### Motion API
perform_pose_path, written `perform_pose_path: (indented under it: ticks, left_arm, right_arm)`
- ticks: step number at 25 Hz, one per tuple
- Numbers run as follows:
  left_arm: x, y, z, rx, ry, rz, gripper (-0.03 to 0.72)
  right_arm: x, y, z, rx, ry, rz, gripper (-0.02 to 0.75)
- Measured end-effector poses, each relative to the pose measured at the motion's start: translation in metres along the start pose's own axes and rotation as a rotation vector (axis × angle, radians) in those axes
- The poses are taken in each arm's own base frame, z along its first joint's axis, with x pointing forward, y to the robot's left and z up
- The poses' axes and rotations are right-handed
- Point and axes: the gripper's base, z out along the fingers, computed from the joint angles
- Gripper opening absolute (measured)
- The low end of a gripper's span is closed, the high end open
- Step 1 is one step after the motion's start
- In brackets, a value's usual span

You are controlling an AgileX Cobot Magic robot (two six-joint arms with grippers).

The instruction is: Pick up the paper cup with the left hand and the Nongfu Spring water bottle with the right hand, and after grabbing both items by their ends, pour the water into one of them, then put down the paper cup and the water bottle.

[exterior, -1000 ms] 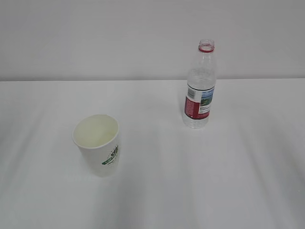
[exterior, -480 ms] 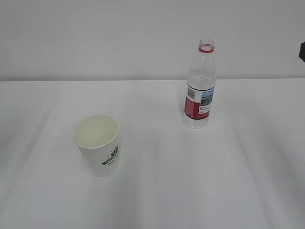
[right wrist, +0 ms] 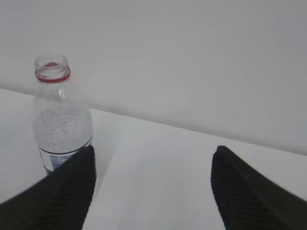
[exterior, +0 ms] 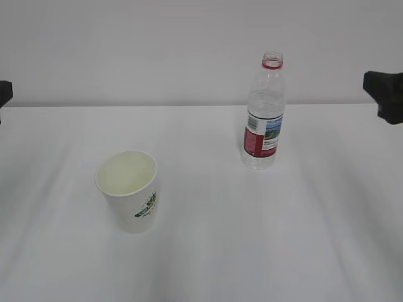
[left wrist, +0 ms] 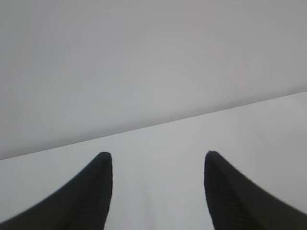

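Both my arms are now coming into the outer view: a second ago neither showed, half a second ago only a sliver of the right one was peeking in, and now my left hand [exterior: 4, 94] is showing at the left edge and my right hand [exterior: 385, 94] at the right edge, both hanging above the far side of the counter [exterior: 264, 251]. That tells me the approach is just beginning; nothing is being gripped yet.

The cup [exterior: 129, 190] is standing upright toward the near left of the counter, mouth open, logo facing the front. The bottle [exterior: 264, 113] is standing upright toward the far right, cap off (only the red neck ring is showing), well apart from the cup. Neither has shifted over the last second.

My left pincer [left wrist: 156, 158] is standing fairly wide and holding nothing; its wrist view is showing only bare counter and wall, so the cup is not yet lined up. My right pincer [right wrist: 151, 151] is standing wide and holding nothing as well, with the bottle [right wrist: 60, 120] sitting off by the left finger rather than between the two. I am judging that it needs swinging left before closing.
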Motion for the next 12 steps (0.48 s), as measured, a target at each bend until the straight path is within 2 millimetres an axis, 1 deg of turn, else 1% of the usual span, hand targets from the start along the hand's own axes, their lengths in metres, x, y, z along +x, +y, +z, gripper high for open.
perform_pose_path:
  ticks: [3,5,8,12]
  left_arm:
    - [0.017,-0.002,-0.007,0.006,-0.046,-0.005,0.445]
    - [0.029,-0.004,-0.013,0.01,-0.073,-0.007,0.444]
    - [0.049,-0.007,-0.024,0.016,-0.087,-0.011,0.444]
    - [0.066,-0.009,-0.033,0.021,-0.076,-0.015,0.444]
  right_arm:
    - [0.012,0.002,0.009,-0.01,0.025,0.0,0.569]
    - [0.023,0.005,0.01,-0.019,0.007,0.003,0.569]
    - [0.038,0.009,0.008,-0.032,-0.055,0.009,0.569]
    - [0.056,0.014,0.001,-0.047,-0.12,0.018,0.568]
